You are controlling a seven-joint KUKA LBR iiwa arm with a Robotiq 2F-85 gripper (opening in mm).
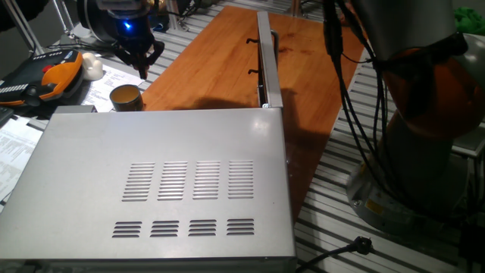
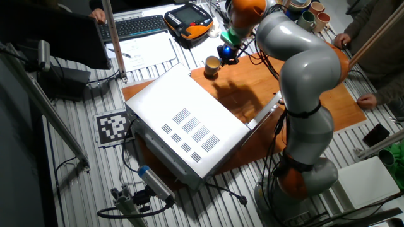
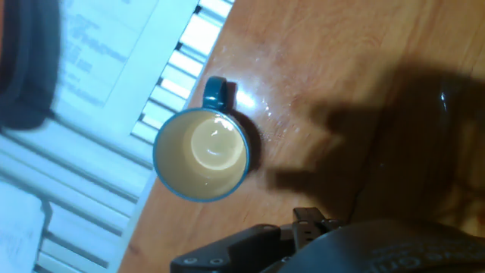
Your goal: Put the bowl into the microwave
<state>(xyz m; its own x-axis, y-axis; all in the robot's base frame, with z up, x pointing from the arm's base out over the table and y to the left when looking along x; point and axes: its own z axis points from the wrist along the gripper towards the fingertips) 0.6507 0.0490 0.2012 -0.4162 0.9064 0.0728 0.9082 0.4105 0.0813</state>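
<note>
The gripper (image 1: 140, 61) hangs above the wooden board (image 1: 220, 53), its dark fingers (image 1: 149, 54) pointing down with a blue light glowing on the hand just above them; the fingers look close together with nothing between them, but whether they are fully closed cannot be told. In the hand view only a dark part of the hand shows along the bottom edge.

Just near and left of the fingertips, apart from them, the bowl (image 1: 126, 96) stands upright at the left edge of the board, beside the slatted metal table (image 1: 182, 30). In the hand view the bowl (image 3: 201, 154) shows a pale yellow inside, a blue-green outer wall and a small handle at its upper side; it is empty. In the other fixed view the bowl (image 2: 212, 65) sits just left of the gripper (image 2: 228, 55), touching nothing but the board.

Nearer the camera than the bowl lies the microwave (image 1: 163, 182), its flat silver top with two rows of vent slots filling the foreground. Its door (image 1: 267, 53) is swung open, seen edge-on and reaching away over the board.

Far left of the bowl, printed papers (image 1: 106, 80), a white rounded lump (image 1: 92, 67) and an orange-and-black handheld pendant (image 1: 42, 80) lie on the table
</note>
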